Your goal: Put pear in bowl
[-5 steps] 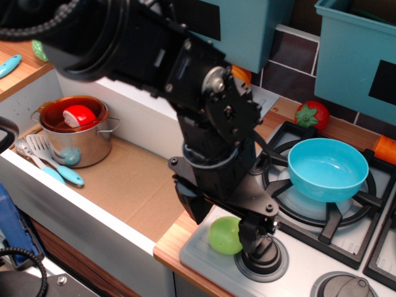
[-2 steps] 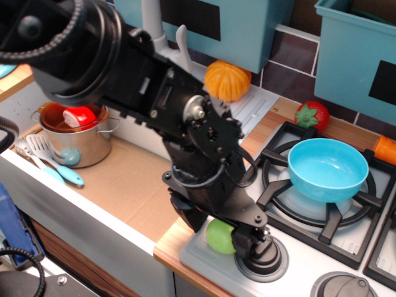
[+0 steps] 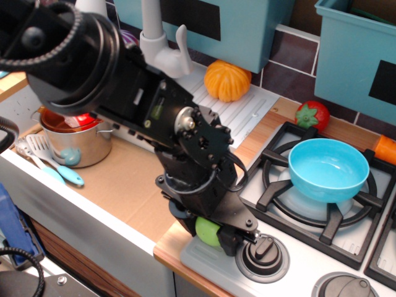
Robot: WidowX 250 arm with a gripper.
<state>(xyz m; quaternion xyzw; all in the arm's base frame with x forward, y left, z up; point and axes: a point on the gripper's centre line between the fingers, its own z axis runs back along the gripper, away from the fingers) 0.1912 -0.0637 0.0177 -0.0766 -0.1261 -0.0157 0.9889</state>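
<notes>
The pear (image 3: 206,231) is a small glossy light-green ball at the front left corner of the stove top, beside a stove knob (image 3: 263,257). My gripper (image 3: 213,234) points down from the black arm and is closed around the pear, with dark fingers on both sides hiding part of it. The bowl (image 3: 328,168) is light blue, empty and upright on the stove burner to the right, well apart from the gripper.
A steel pot (image 3: 77,141) with a red item inside stands in the sink at the left, with a blue-handled spatula (image 3: 52,164) beside it. An orange pumpkin (image 3: 228,80) and a faucet (image 3: 162,46) are behind. A red tomato (image 3: 311,114) lies behind the stove.
The arm has swung left and lower. The gripper closed in around the pear, and the pear has shifted left with it, away from the knob.
</notes>
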